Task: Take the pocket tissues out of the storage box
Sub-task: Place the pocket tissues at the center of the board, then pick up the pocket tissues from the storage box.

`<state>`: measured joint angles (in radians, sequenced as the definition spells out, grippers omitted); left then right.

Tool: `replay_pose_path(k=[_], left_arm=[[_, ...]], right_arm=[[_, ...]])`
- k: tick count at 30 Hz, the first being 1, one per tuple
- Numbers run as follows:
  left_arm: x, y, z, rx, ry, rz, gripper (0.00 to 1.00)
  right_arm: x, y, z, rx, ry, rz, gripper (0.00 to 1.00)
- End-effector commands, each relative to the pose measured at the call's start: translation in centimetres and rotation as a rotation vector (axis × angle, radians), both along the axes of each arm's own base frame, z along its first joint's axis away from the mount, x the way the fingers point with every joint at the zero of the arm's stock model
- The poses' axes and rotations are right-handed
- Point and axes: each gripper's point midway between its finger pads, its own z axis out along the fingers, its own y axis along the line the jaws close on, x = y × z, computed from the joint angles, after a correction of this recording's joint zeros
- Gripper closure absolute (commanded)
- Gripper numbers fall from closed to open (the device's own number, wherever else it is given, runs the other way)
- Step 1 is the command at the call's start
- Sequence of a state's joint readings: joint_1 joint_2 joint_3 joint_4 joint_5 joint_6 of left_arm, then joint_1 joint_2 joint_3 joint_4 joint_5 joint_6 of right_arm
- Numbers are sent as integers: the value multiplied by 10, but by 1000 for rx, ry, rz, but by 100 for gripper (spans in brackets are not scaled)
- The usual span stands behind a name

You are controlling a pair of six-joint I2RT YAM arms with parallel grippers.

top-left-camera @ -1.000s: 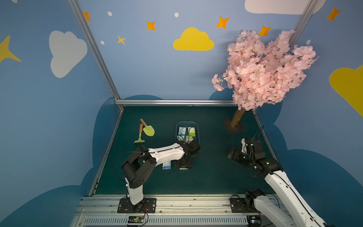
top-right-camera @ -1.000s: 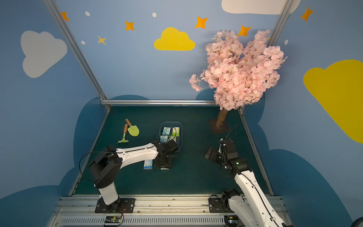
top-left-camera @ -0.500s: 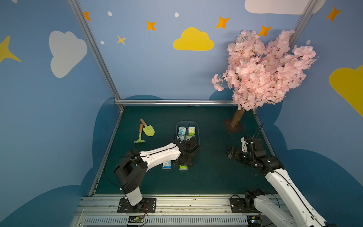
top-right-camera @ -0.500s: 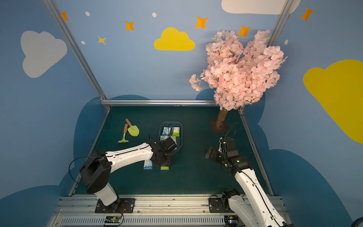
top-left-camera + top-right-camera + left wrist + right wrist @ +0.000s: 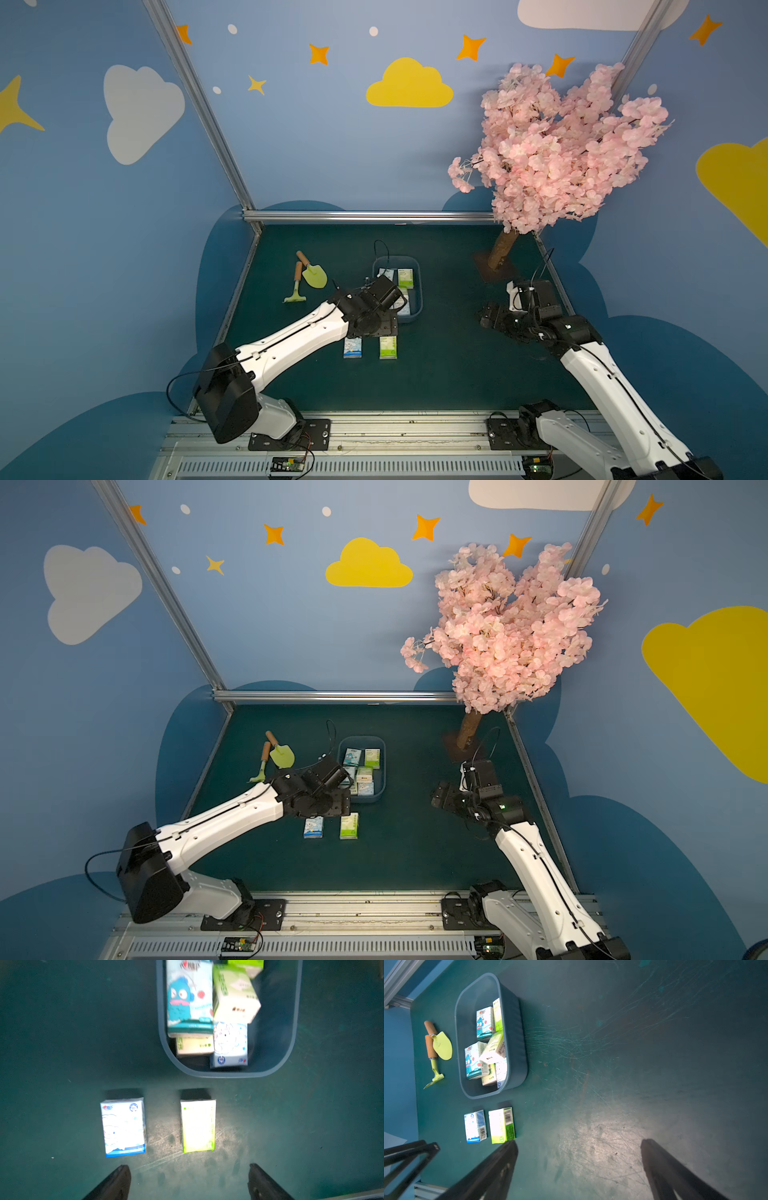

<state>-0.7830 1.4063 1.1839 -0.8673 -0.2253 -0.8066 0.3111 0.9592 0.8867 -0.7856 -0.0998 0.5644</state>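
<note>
A trowel (image 5: 313, 274) and rake (image 5: 296, 286) are lying at nine o'clock of the storage box (image 5: 419, 291). The left jaws are hanging wide and empty over the desk (image 5: 449, 365). At the box's six o'clock, a blue-white pack (image 5: 352, 347) and a green pack (image 5: 387, 347) are resting side by side; more pocket tissues (image 5: 365, 775) are sitting inside. At three o'clock, the right jaws are gaping wide, empty.

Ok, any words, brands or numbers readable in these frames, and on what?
No text can be read anywhere.
The blue pack outside the box: barcode, round logo, lettering too small.
The green pack beside it: barcode, lettering blurred.
The packs in the box: lettering blurred.
</note>
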Motion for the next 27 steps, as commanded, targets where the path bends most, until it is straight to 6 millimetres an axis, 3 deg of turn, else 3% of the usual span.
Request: replay_pose_path(k=[1,10,15,22,27], left_arm=[[11,18,30,-7,-89,10,6],[17,55,67,-140,-200,13,0],[13,72,77,-186,-264,-26,0],[-3,83,85,-187,-372,-134,0],[-19,80,86,-212,-465,-241,0]], right_arm=[[-1,11,7,6,23,31,2],[13,52,16,-28,51,125,2],[23,80,18,-60,75,186,2],[40,128,14,-108,109,286,2],[51,161,4,-176,163,361,2]])
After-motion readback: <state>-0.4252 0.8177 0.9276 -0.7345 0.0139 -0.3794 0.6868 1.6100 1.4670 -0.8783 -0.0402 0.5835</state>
